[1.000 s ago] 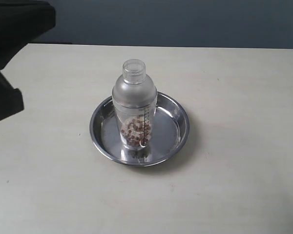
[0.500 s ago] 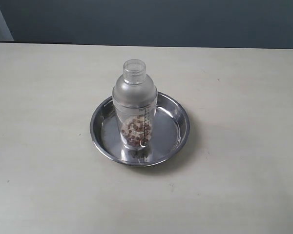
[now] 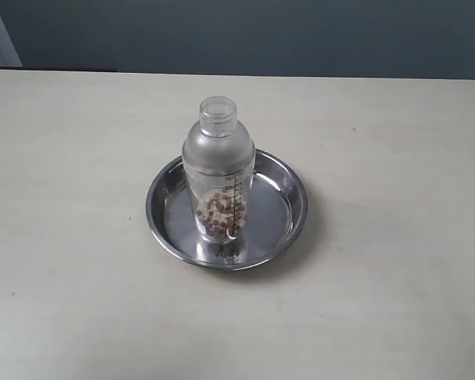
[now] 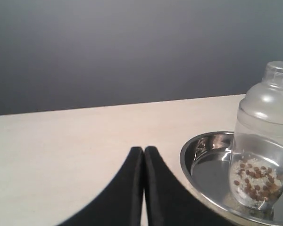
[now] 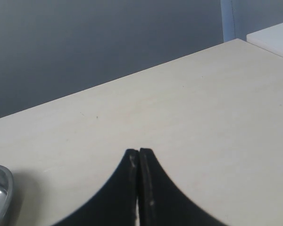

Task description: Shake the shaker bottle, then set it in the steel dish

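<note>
bottle upright in dish, base close to near rim, inside it. dish central on tabletop, well off far edge. left fingers clenched, empty, beside dish; right fingers same, farther off.

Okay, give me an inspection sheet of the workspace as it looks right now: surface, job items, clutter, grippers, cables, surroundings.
Surface: pale beige table, matte, with a few tiny dark specks.
Job's things: shaker bottle stands upright inside the steel dish, cap on, brown pellets in its lower part.
Clutter: nothing seen.
Grippers: left gripper shut and empty, apart from the dish; right gripper shut and empty; neither shows in the exterior view.
Cables: nothing seen.
Surroundings: dark grey-blue wall behind the table.
</note>
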Tool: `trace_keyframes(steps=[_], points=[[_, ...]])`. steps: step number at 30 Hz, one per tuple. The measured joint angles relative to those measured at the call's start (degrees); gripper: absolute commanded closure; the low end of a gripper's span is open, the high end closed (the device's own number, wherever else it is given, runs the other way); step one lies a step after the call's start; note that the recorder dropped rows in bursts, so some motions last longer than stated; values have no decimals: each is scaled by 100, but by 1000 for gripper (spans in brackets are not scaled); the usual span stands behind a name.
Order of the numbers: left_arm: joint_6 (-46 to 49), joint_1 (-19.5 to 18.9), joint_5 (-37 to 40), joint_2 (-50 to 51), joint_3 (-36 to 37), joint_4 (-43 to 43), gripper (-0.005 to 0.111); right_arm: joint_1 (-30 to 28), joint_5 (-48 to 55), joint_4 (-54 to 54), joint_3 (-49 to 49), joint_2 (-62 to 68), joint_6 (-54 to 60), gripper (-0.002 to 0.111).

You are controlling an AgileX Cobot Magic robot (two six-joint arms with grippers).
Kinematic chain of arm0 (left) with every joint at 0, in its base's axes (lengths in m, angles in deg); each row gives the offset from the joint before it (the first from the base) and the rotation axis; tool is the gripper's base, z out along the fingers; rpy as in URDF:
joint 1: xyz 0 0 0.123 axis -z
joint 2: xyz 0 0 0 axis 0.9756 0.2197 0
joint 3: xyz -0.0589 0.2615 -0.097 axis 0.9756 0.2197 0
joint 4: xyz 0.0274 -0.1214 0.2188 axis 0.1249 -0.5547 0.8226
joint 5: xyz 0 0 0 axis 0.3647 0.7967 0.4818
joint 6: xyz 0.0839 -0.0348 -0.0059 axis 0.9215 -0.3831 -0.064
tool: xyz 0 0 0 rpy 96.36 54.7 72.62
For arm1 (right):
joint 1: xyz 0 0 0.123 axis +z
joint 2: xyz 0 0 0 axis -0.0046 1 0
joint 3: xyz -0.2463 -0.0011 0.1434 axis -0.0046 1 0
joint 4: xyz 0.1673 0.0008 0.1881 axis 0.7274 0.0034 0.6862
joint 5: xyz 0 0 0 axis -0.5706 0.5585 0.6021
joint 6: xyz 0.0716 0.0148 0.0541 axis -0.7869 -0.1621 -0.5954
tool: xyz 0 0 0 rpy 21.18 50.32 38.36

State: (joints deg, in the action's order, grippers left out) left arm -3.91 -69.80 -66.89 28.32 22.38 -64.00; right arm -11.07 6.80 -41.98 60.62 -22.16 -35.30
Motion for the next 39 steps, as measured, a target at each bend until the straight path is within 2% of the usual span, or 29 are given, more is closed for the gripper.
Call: trace_keyframes(steps=[6,39], points=[[-102,-116,596,-26,0,0,106,0,11,0,0,0,0,109],[-90,-116,607,-26,0,10,106,0,11,0,0,0,0,109]])
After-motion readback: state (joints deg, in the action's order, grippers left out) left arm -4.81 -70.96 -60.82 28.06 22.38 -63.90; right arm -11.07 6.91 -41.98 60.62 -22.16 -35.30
